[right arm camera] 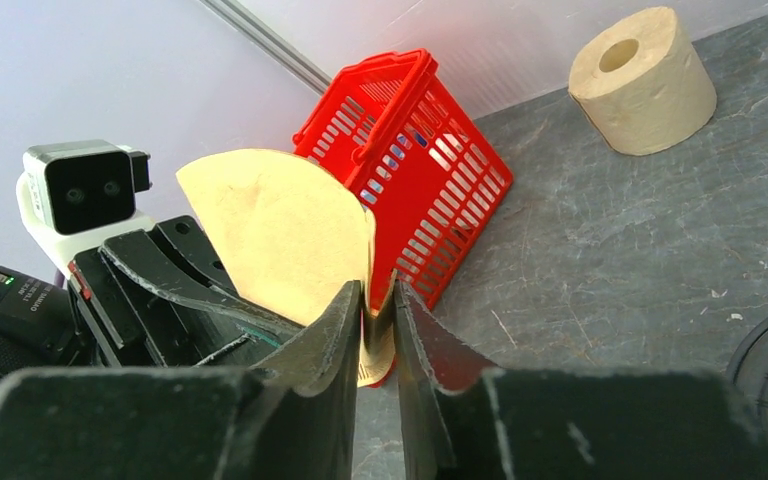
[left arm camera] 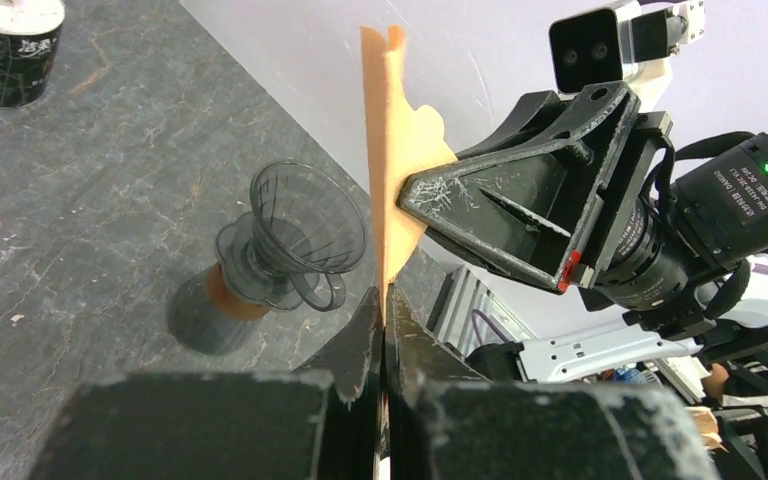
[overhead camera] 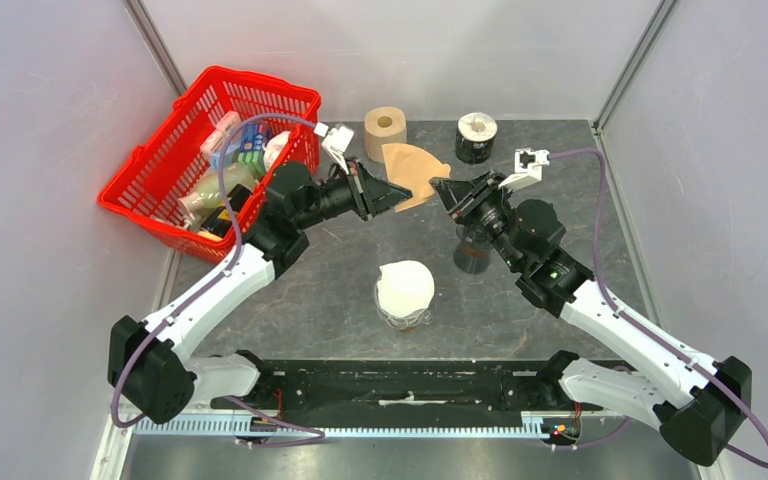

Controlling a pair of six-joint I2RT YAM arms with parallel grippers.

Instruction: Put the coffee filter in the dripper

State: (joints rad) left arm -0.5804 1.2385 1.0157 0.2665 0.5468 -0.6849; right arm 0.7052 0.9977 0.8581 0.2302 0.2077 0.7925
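Note:
The brown paper coffee filter (overhead camera: 415,168) hangs in the air between both grippers, above the back of the table. My left gripper (overhead camera: 398,194) is shut on its lower edge; in the left wrist view the filter (left arm camera: 392,170) stands edge-on out of the closed gripper (left arm camera: 383,300). My right gripper (overhead camera: 441,188) is closed to a narrow gap on the opposite edge, and the filter (right arm camera: 280,235) fans out past its gripper (right arm camera: 376,297). The dark see-through dripper (overhead camera: 472,250) stands on a glass server under the right arm, also seen in the left wrist view (left arm camera: 295,235).
A red basket (overhead camera: 160,195) with groceries stands at the back left. A brown paper roll (overhead camera: 385,128) and a black-wrapped roll (overhead camera: 476,137) stand at the back. A glass server topped with white filters (overhead camera: 405,290) stands mid-table in front.

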